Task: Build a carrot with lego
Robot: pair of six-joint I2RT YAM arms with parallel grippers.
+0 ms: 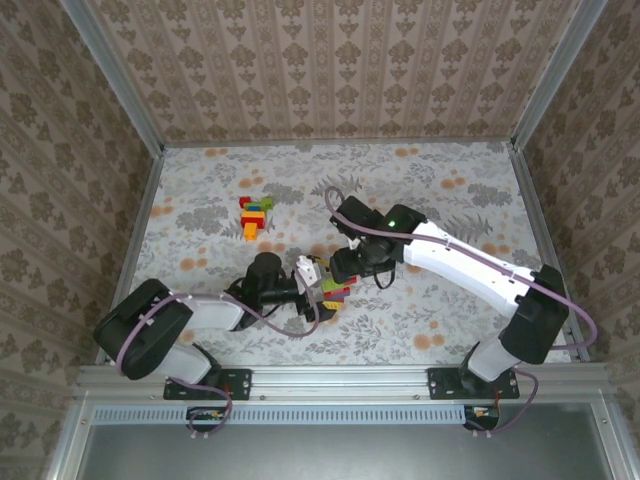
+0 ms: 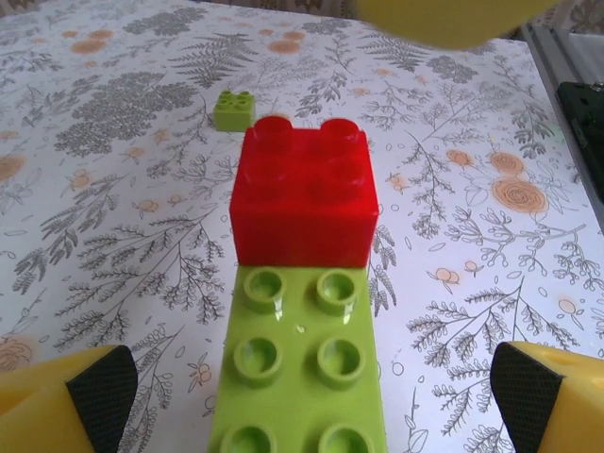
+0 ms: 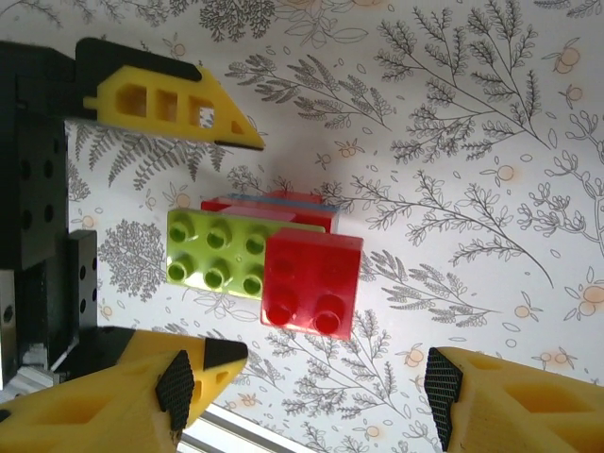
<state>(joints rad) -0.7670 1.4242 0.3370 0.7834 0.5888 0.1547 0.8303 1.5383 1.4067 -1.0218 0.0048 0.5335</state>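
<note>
Close wide-open left gripper point(image 2: 313, 392) on green plate point(image 2: 297, 377) to brace; with open, empty right gripper point(image 3: 311, 385), press red brick point(image 2: 304, 203) at plate's 12 o'clock end squarely onto studs.

a red brick point(image 3: 311, 283) sits pressed onto one end of a longer lime-green brick point(image 3: 215, 250), studs up, with another red piece beneath. a small green brick point(image 2: 233, 109) lies apart. a loose multicoloured pile point(image 1: 255, 217) lies further back.

White left arm point(image 1: 205, 315) and right arm point(image 1: 465, 258), black joints, purple cables point(image 1: 583, 325) — yellow fingers point(image 2: 28, 415), black pads point(image 2: 104, 392)
</note>
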